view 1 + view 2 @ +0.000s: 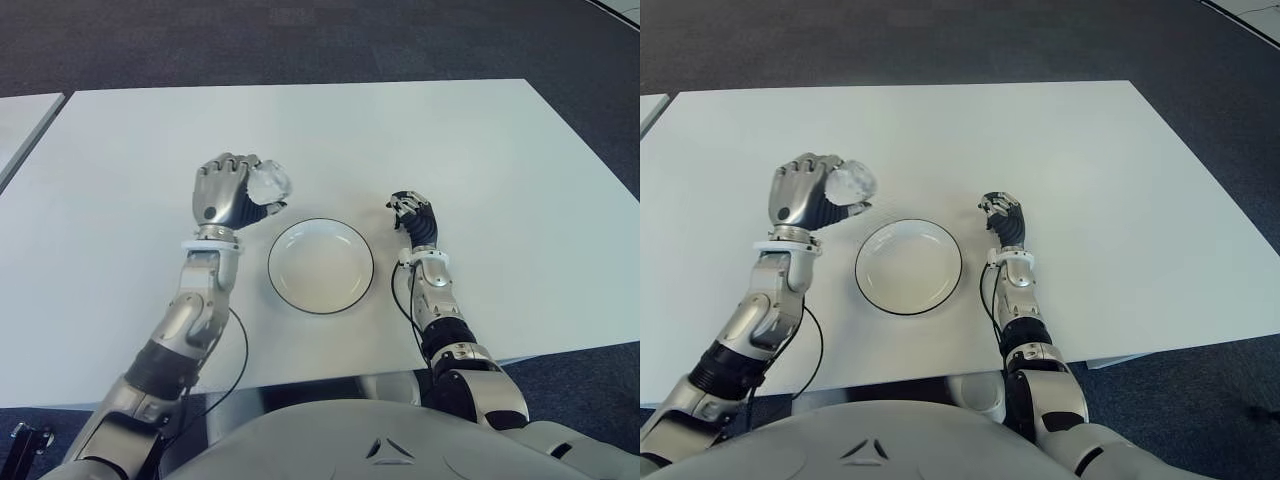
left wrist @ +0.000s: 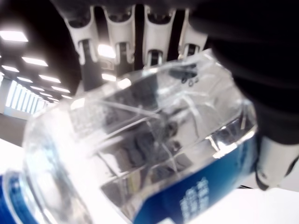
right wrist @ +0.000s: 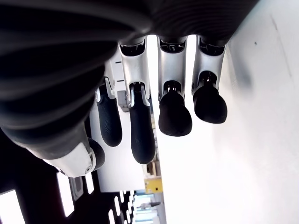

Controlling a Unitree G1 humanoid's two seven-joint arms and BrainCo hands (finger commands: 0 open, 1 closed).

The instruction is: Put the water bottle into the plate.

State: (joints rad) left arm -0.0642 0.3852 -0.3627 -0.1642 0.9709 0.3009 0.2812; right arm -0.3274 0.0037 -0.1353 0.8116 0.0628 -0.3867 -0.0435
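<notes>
My left hand point(image 1: 232, 192) is raised above the white table, just left of and behind the plate, with its fingers curled around a clear water bottle point(image 1: 268, 183). Up close, the left wrist view shows the bottle point(image 2: 140, 154) with its blue label, held on a tilt under the fingers point(image 2: 119, 32). The white plate point(image 1: 320, 266) with a dark rim lies on the table between my two hands and has nothing in it. To the plate's right is my right hand point(image 1: 412, 216); its fingers point(image 3: 140, 130) are bent and hold nothing.
The white table point(image 1: 480, 160) stretches wide behind and to both sides of the plate. Its front edge runs close to my body. Dark carpet point(image 1: 300, 40) lies beyond the far edge, and a second table's corner point(image 1: 20, 120) shows at far left.
</notes>
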